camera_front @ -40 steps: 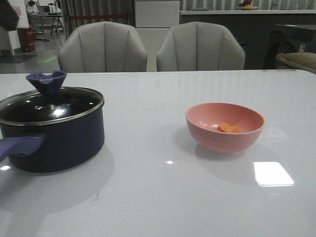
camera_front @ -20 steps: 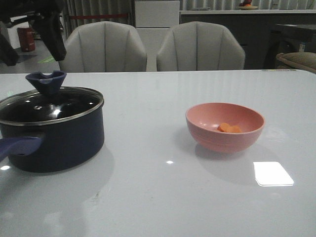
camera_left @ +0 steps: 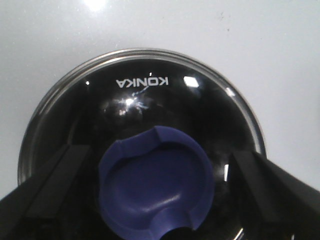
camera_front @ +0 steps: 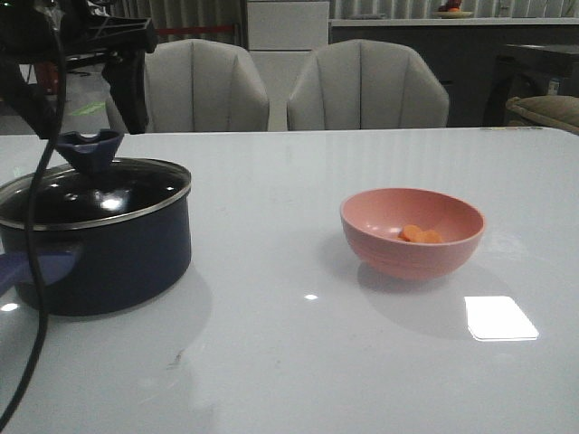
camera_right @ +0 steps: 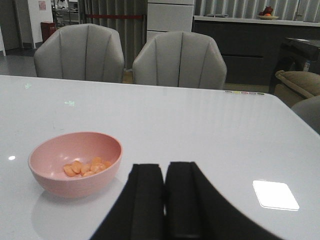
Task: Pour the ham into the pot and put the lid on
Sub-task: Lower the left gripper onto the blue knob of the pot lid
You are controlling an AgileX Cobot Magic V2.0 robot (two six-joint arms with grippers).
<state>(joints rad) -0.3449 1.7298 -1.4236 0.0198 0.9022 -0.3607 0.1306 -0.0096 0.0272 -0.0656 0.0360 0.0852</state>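
White table [camera_front: 298,362]; "KONKA" on lid [camera_left: 142,115], fingers [camera_left: 60,172] alongside.

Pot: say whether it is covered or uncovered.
Covered. The lid sits level on the pot, its silver rim along the pot's edge.

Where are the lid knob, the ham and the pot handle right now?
lid knob [camera_left: 155,187], left wrist view, on the middle of its blue dished top.
ham [camera_right: 86,167], right wrist view, on the orange slices inside the pink bowl [camera_right: 47,185].
pot handle [camera_front: 23,268], front view, on its bluish-purple grip.
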